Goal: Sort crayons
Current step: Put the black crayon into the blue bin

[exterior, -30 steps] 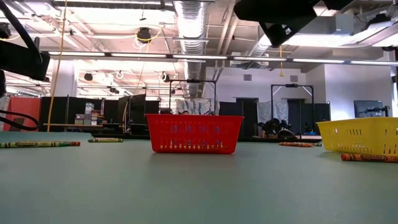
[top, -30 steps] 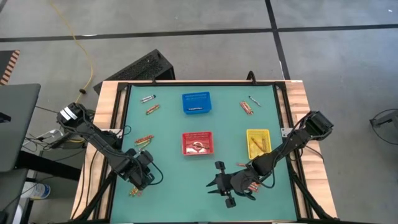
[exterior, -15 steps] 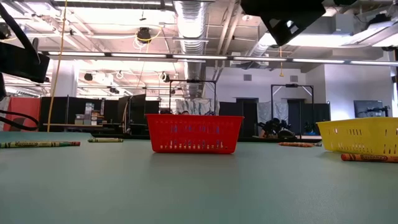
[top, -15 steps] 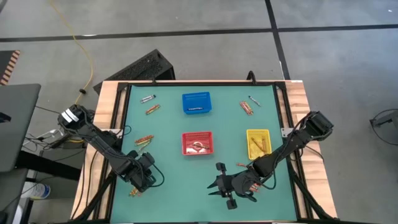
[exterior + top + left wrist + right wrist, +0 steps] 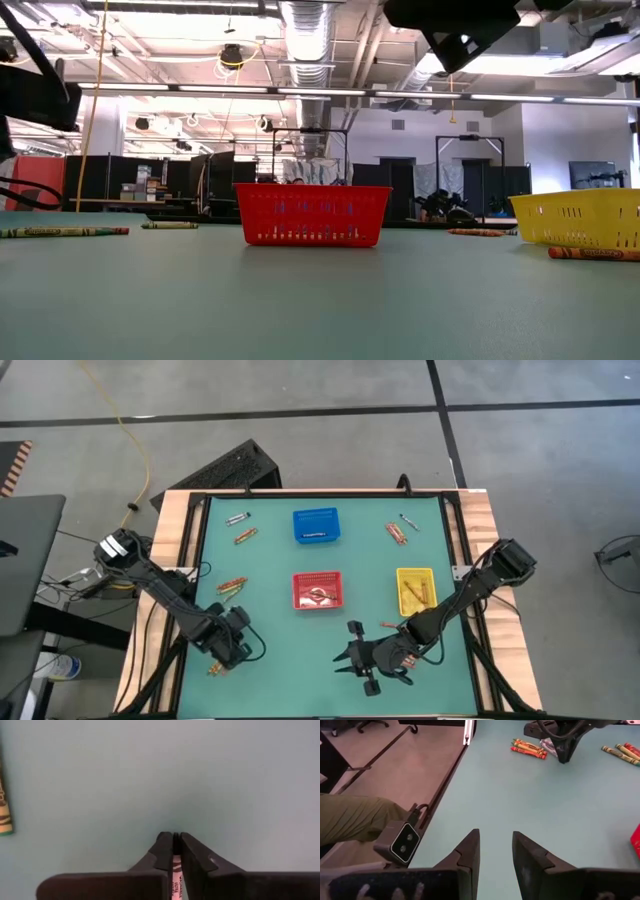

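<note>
L gripper (image 5: 232,647) is down at the mat's 7 o'clock corner, fingers (image 5: 192,862) pressed together on a crayon (image 5: 176,879), a white-wrapped stick showing in the slit between the two pads, tips right at the mat (image 5: 160,780). Just beside it, a few more crayons (image 5: 218,668) lie loose near the front-left edge; wrist cam catches one yellow-green stick (image 5: 4,810) off to the side, apart from the pinch. R gripper (image 5: 362,660) hangs at about 6 o'clock, front centre, fingers (image 5: 469,857) spread w/ bare mat between them, holding nothing. Its wrist cam looks across to the L arm and a small bunch of red, orange and green crayons (image 5: 529,747) beside it. Rest of the crayons, clock-wise on the table: grey one (image 5: 237,518) and an orange one (image 5: 245,536) at 11, a red-orange pair (image 5: 396,533) plus a grey one (image 5: 407,521) at 1, a cluster (image 5: 232,586) at 9, one stick (image 5: 388,624) and a small bunch at 4 to 5 by the R arm. Baskets sit thru the middle: blue basket (image 5: 315,526) at 12, red basket (image 5: 317,590) dead centre w/ crayons inside, yellow basket (image 5: 416,591) at 3 w/ crayons inside. Low cam: red basket straight ahead, yellow at right edge, one orange crayon (image 5: 592,254) lying in front of it, green-wrapped one (image 5: 62,232) far left.
</note>
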Controlling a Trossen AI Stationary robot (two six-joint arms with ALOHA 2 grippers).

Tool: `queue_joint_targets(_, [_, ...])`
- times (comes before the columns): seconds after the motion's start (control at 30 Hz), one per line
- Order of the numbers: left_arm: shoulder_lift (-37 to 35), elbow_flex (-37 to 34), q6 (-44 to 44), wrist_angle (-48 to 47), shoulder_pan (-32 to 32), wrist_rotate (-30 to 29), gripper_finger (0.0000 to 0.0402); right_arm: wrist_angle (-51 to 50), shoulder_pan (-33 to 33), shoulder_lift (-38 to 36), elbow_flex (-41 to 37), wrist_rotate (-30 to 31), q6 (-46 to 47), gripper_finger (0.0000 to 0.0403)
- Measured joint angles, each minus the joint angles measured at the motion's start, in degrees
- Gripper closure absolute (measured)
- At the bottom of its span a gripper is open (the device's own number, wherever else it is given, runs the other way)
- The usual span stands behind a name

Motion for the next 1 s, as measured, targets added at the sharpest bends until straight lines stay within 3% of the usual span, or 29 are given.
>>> queue_joint_targets(0.07, [-0.15, 0.67, 2.13, 0.05, 0.77, -1.18, 0.0389, 0.00, 0.00, 0.00, 0.00, 0.00, -0.17, 0.0294])
queue_joint_targets(0.2, [-1.17, 2.85, 7.66, 0.11, 3.11, -10.51, 0.0391, -0.40, 0.00, 0.00, 0.00, 0.00, -0.37, 0.0294])
queue_joint_targets(0.3, [-2.80, 3.90, 13.79, 1.60, 4.92, -14.38, 0.0394, -2.77, 0.00, 0.00, 0.00, 0.86, -0.38, 0.0294])
queue_joint_targets(0.43, [-5.36, 4.09, 27.40, 8.94, 9.40, -20.59, 0.0394, -7.21, -0.44, 0.00, 0.00, 3.53, -1.11, 0.0294])
queue_joint_targets(0.53, [-6.70, 4.09, 39.61, 16.76, 14.70, -19.79, 0.0394, -8.57, -1.43, 0.00, 0.00, 4.04, -4.25, 0.0294])
queue_joint_targets(0.63, [-7.61, 4.09, 52.84, 26.28, 21.24, -14.46, 0.0395, -8.96, -2.43, 0.00, 0.00, 4.04, -7.83, 0.0294])
queue_joint_targets(0.77, [-8.11, 4.15, 65.30, 36.71, 31.52, 0.87, 0.0395, -12.06, -3.28, -0.49, 0.00, 4.06, -10.83, 0.0294])
queue_joint_targets(1.0, [-8.13, 4.19, 71.69, 44.73, 52.23, 23.62, 0.0395, -22.21, -5.26, -5.76, 0.00, 4.10, -10.50, 0.0294])
